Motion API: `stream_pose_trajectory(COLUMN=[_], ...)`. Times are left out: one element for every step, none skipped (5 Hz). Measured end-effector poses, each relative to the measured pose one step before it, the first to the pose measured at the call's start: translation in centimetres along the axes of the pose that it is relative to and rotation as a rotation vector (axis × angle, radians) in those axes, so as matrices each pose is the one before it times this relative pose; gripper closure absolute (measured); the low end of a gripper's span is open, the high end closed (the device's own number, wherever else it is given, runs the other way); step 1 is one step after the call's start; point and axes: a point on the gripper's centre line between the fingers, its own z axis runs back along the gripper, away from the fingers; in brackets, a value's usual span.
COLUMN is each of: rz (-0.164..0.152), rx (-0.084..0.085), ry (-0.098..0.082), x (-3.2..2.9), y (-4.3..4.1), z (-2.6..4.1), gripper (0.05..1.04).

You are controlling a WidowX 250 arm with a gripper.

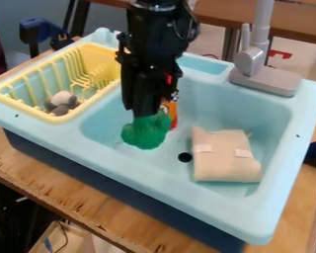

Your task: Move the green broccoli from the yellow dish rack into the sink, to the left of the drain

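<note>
Green, bumpy toy broccoli is in the left part of the pale blue sink, pinched at its top by the fingers of the black gripper, which points down from the far side. Just beyond it to the right is a partly hidden orange-and-red thing. Farther right, a beige bundle with two paler patches lies beside the dark drain hole. To the left, a yellow rack holds a grey-and-white thing. A grey faucet stands at the far right, and the wooden surface carries the sink.
</note>
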Motion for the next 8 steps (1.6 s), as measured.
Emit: stream_pose_trajectory(rz=[-0.0068,-0.0087,0.0315,0.0131,0.0118,0.0173,0.0084,-0.0086], rx=[0.0034,-0.0222,-0.0308,-0.0006,-0.0036,0.0147,0.0205,0.0241], ry=[0.0038,0.0380,0.0320,0.0126,0.0355,-0.0516,-0.1220,-0.0624], x=[0.380,0.478,0.096,0.418,-0.133,0.152,-0.248,-0.711], y=[0.572,-0.085,0.359,0.175,-0.011,0.137,-0.461,-0.839], z=[-1.425,-1.512,-0.954,-0.157,-0.470,2.009,3.861,2.914], gripper=[0.798,0.798,0.799,0.738,0.433,0.146,0.077,0.081])
